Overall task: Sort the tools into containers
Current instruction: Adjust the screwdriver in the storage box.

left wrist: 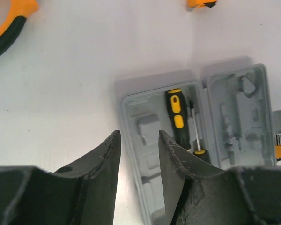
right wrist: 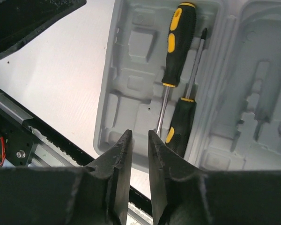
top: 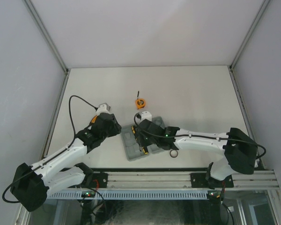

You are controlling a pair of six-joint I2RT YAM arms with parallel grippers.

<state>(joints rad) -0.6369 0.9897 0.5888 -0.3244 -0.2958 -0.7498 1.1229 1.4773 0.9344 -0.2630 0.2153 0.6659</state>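
Right claw (right wrist: 139, 133) hangs over the near end of the case with its fingers just a crack apart and nothing in them. The left claw (left wrist: 139, 133) is wider, also empty. Grey plastic case (top: 129, 151) lies flat open mid-table, moulded slots inside. Two black-and-yellow screwdrivers (right wrist: 178, 42) lie head to tail in one half. Round orange tape measure (top: 139, 102) sits behind the case, little ring (top: 173, 153) by its right front corner.
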